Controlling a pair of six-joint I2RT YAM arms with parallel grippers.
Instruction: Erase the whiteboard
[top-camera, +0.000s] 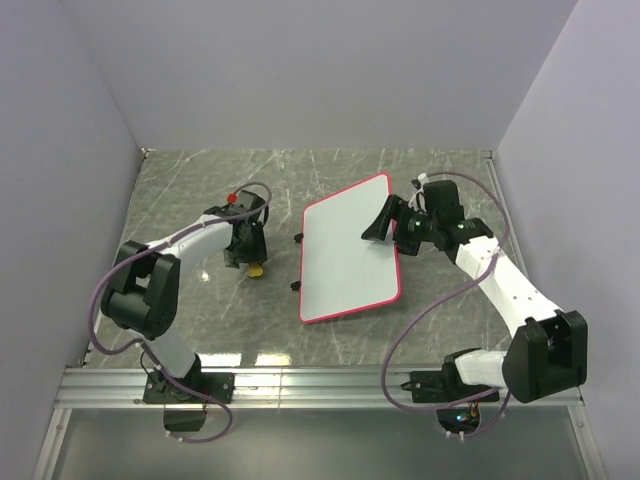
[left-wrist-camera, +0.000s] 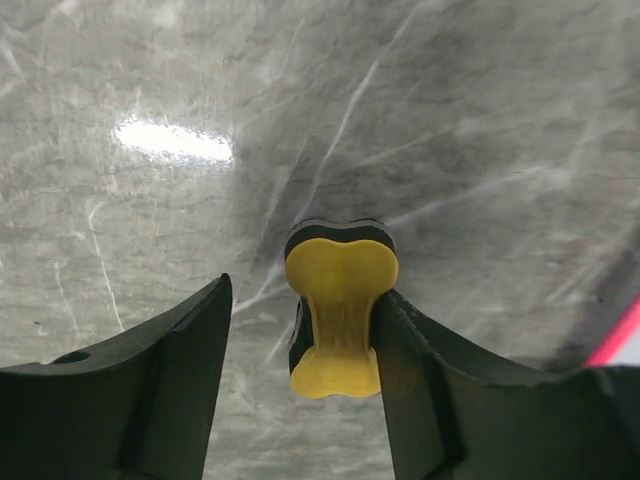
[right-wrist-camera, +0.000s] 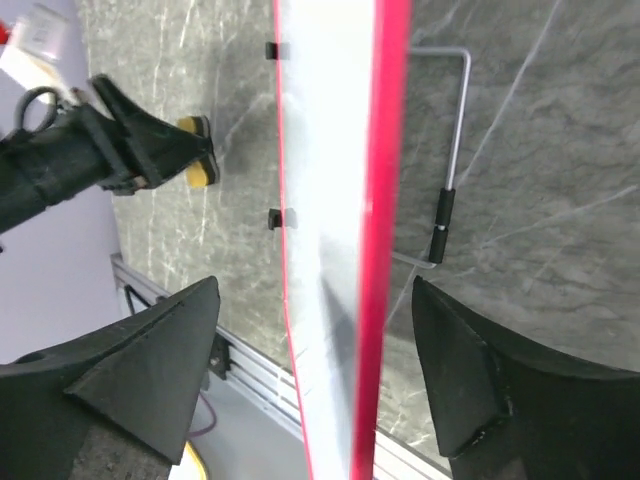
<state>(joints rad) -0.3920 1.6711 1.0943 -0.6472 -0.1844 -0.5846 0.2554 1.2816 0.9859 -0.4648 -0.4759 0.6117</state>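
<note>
Top external view: one whiteboard (top-camera: 348, 258), one yellow eraser (top-camera: 257, 270), and two tools, left tool (top-camera: 249, 262) and right tool (top-camera: 377, 229), each with jaws spread apart.

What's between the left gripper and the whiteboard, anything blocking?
Nothing visible. Only bare table lies between the left gripper and the whiteboard. The yellow eraser sits between that gripper's open fingers, not in the path.

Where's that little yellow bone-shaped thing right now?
In the overhead view the yellow eraser sits on the table left of the whiteboard, between the parted jaws of the left arm.
</note>
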